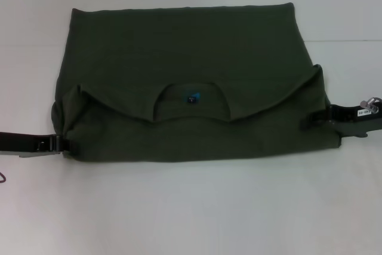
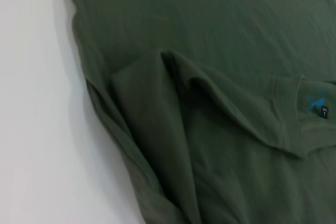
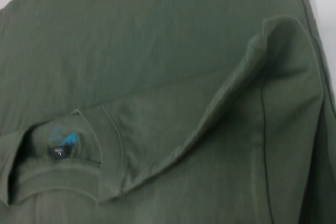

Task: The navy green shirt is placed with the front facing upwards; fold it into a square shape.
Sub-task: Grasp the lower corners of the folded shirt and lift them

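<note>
The navy green shirt [image 1: 185, 88] was spread flat on the white table [image 1: 191, 207], with its collar [image 1: 191, 101] end folded over. The left gripper [image 1: 59, 143] and right gripper [image 1: 319, 117] were set at opposite side edges; whether cloth was pinched could not be told. Both edges would best be carried evenly to keep the fold square.

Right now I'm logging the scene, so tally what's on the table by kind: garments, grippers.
Shirts: 1, the green shirt, partly folded, collar showing.
Grippers: 2, the left gripper at its left edge, the right gripper at its right edge.
Total: 3
</note>
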